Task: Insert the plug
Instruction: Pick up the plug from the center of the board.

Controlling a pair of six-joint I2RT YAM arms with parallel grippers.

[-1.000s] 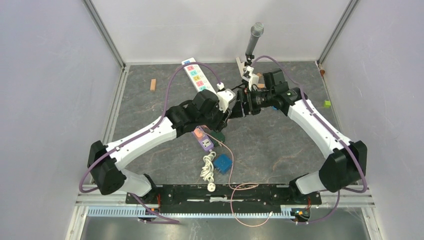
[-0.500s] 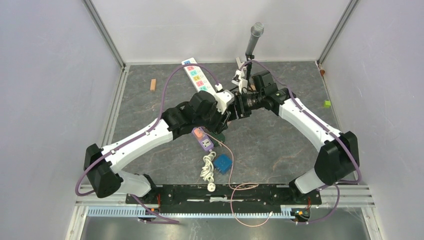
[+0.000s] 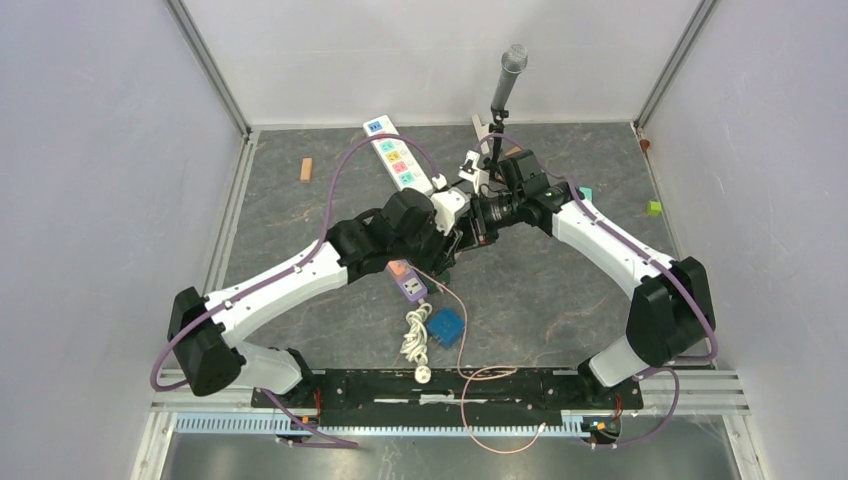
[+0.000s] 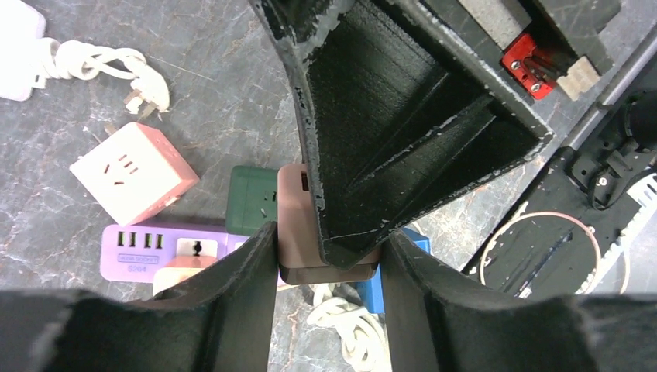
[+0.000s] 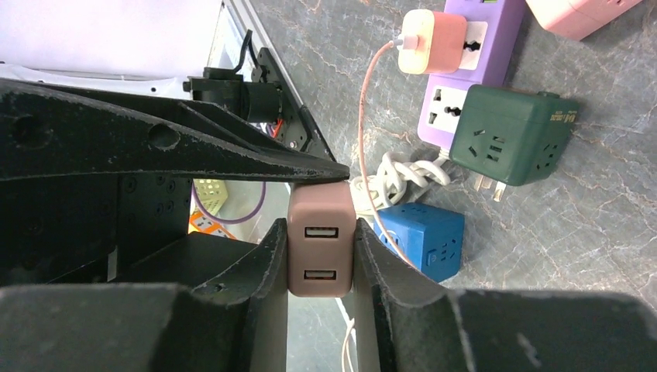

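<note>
The right fingers (image 5: 267, 271) pressed both sides of the brown plug (image 5: 320, 240). The left fingers (image 4: 252, 271) gripped it too. It hung mid-scene, over the green cube socket (image 5: 511, 136) and the purple strip (image 5: 507, 27) on the surface (image 5: 604, 232).

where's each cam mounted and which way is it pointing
top external: fixed above and behind, looking down on the table; left arm and right arm show
left wrist: on the left arm, looking past the left gripper at the brown charger it clamps
right wrist: on the right arm, looking past the right gripper, shut on that brown charger
shared: both wrist views show brown charger and green cube socket
</note>
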